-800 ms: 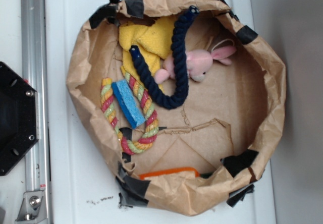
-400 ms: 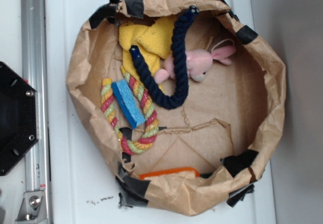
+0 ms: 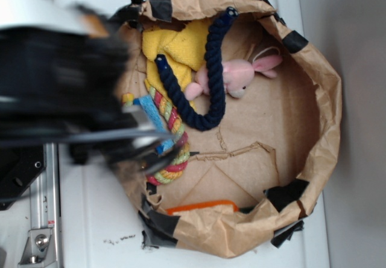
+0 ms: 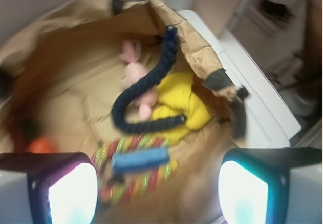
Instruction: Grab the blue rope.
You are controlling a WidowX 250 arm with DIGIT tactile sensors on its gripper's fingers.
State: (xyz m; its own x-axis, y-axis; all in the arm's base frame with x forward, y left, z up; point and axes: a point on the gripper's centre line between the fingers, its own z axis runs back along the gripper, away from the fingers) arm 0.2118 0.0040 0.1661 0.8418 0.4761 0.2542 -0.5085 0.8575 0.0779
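Pincer [image 4: 159,183] spread wide and empty above the near edge of the paper bag [image 3: 325,99], likely for a clear grasp, with the blue rope [image 4: 146,85] ahead and below, curved in a U over the pink bunny [image 4: 135,72] and yellow cloth [image 4: 184,100].

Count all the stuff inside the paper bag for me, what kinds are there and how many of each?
Ropes: 2, the blue rope and the striped rope ring
Plush toys: 1, the pink bunny
Sponges: 1, the light-blue sponge
Cloths: 1, the yellow cloth
Orange things: 1, an orange item by the bag's near wall, kind unclear
Total: 6
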